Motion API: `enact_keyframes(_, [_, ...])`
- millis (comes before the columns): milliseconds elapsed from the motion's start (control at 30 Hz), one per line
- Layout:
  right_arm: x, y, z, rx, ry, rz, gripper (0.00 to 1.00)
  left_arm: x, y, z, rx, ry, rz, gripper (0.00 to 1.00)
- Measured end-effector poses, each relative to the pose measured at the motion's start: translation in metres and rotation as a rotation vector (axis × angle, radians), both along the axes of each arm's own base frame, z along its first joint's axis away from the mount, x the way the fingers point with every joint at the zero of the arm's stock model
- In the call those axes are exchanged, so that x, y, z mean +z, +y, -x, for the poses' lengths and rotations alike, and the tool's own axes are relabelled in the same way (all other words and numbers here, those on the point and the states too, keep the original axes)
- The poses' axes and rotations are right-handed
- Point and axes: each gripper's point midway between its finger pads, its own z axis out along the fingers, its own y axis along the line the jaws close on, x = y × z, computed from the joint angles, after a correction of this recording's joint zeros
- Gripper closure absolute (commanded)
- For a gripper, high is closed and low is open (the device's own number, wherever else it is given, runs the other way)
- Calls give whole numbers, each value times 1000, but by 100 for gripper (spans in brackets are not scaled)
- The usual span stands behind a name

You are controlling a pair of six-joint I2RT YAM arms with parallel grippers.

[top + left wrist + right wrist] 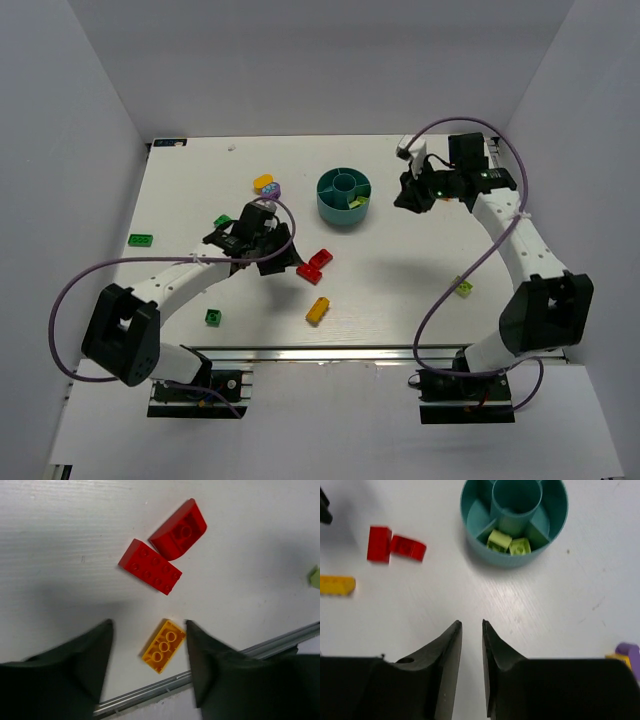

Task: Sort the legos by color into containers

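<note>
A white bench (420, 300), enclosed by white panels on three sides, is carrying two arms that are reaching in from its near edge. The left arm is stretching toward the middle. Its left gripper (148, 624) is hanging over the bench with jaws apart and nothing between them. The right arm is bending inward at the far right, and its right gripper (471, 623) is sitting just right of the teal dish (340, 217). Its jaws are barely apart, showing a thin slit and holding nothing. The dish is standing mid-bench toward the far side, with two lime bricks (499, 540) lying together in one wedge. Two red bricks (150, 566) are lying touching just ahead of the left gripper. A yellow-orange brick (163, 646) is lying nearer, framed by the left jaws in the wrist view and set diagonally to them. Other bricks are lying scattered. The left arm appears to be lining up a pick. It would need to turn its wrist square to the brick, lower, close, then carry it to an unfilled wedge. The metal rail (250, 652) at the near edge is leaving little room behind the yellow-orange brick. Open bench is lying between the reds and the dish, favouring an approach from the dish's left.
</note>
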Motion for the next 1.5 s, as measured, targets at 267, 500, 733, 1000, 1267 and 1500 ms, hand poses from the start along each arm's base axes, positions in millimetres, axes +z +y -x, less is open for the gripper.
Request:
enact_keyframes(267, [-56, -94, 58, -178, 112, 385, 18, -8, 10, 0, 56, 41, -83, 7])
enact_keyframes(500, [-111, -164, 115, -344, 372, 603, 18, 6, 11, -1, 97, -2, -49, 7])
enact_keyframes(733, [-148, -178, 137, -308, 464, 707, 22, 5, 14, 2, 104, -14, -39, 7])
enact_keyframes(1000, [-178, -180, 122, -275, 523, 733, 29, -2, 16, 5, 108, -4, -43, 7])
enact_keyframes(1267, [-192, -180, 103, -282, 512, 737, 36, -2, 15, 4, 123, -2, -32, 7])
enact_keyframes(1500, [-199, -179, 101, -279, 521, 733, 78, -2, 18, 2, 141, -10, -43, 7])
